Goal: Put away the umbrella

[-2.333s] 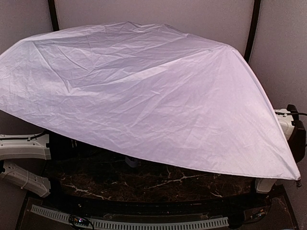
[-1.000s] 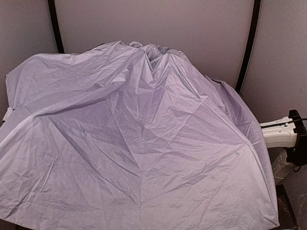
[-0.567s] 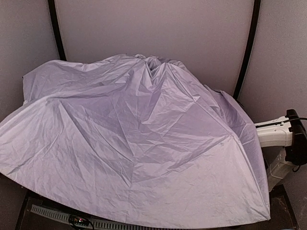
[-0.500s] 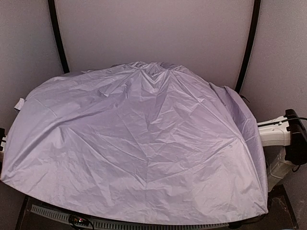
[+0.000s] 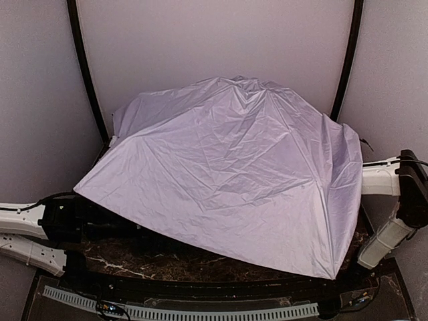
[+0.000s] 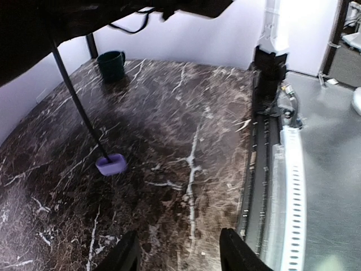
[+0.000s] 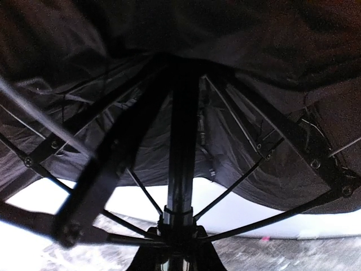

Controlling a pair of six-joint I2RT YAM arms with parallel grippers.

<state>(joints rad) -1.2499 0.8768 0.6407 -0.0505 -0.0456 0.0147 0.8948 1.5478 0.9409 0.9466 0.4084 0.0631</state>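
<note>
The umbrella [image 5: 227, 180] lies half collapsed over the middle of the table, its pale lavender fabric crumpled and facing up. In the top view both grippers are hidden under it. In the left wrist view its thin black shaft [image 6: 79, 107] slants down to the lavender handle knob [image 6: 110, 164], which rests on the marble. My left gripper [image 6: 179, 236] is open and empty, low over the table, near and to the right of the knob. In the right wrist view my right gripper [image 7: 179, 248] is shut on the umbrella's central shaft [image 7: 181, 158] where the ribs meet, under the black lining [image 7: 237, 68].
A dark green mug [image 6: 111, 65] stands at the far side of the dark marble table [image 6: 186, 113]. A metal rail [image 6: 290, 192] runs along the table's near edge. An arm's upright post [image 6: 269, 53] stands at that edge. Grey walls close in the back and sides.
The canopy has folded from fully spread, sunk, and drawn back toward the right. The left arm and the table's front edge, covered a moment ago, now show.
</note>
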